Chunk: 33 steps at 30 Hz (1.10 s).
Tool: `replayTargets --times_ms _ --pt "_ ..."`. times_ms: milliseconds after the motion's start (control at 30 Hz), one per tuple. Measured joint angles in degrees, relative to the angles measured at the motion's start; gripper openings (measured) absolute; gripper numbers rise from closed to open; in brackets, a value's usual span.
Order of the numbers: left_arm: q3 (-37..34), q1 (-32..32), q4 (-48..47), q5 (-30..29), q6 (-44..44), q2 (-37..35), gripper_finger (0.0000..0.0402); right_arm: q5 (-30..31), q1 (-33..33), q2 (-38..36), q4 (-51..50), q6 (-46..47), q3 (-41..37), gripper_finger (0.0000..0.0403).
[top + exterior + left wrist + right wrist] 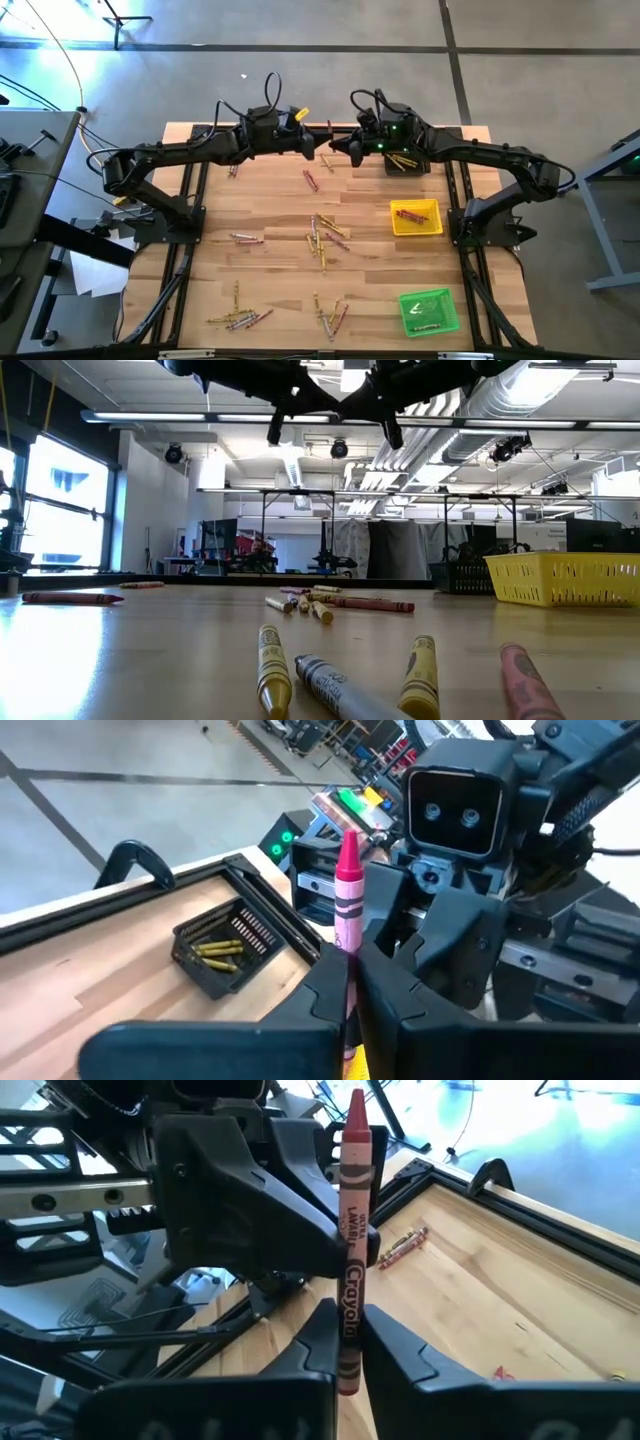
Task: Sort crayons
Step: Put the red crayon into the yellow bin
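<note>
Both tools (352, 982) (348, 1342) clamped on one crayon (354, 1230) (pinkish red)

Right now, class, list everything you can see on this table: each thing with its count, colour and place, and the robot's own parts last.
loose crayons: many, yellow, red/pink and greyish, scattered over the table's middle and near edge
held crayon: one, pink-red, upright between both grippers above the far edge
black tray: one, far right, yellow crayons inside
yellow tray: one, right side, red crayons inside
green tray: one, near right, a crayon or two inside
table: one, pale wood
left gripper: shut on the held crayon
right gripper: shut on the same crayon, facing the left one
</note>
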Motion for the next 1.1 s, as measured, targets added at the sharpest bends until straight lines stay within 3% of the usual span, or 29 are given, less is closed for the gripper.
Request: replayTargets --times_ms 167,367,567,700,800,933,1100 --pt "0.0 -0.1 -0.4 0.3 5.0 0.0 0.004 -3.0 -2.6 -0.6 -0.9 -1.0 0.0 0.0009" --pt "0.0 0.1 -1.6 0.6 7.0 0.0 0.0077 -5.2 -9.5 -4.0 -15.8 -4.5 0.0 0.0007" --pt "0.0 1.4 -5.6 1.1 6.8 0.0 0.0084 -6.5 -11.9 -8.9 -49.1 -9.9 0.0 0.0007" --pt "0.0 2.5 -8.6 3.8 6.0 0.0 0.0077 -5.0 -9.1 -10.5 -72.7 -15.0 -0.1 0.0007" --pt "0.0 2.8 -10.8 4.0 6.0 0.0 0.0073 -2.0 -6.4 -11.2 -82.5 -18.7 -1.6 0.0007" --pt "0.0 3.1 -11.7 4.0 6.0 0.0 0.007 0.4 -3.9 -11.3 -83.3 -21.6 -6.0 0.0007" --pt "0.0 3.1 -11.6 3.8 6.7 0.0 0.007 0.3 -2.6 -10.7 -73.3 -22.5 -13.5 0.0007"
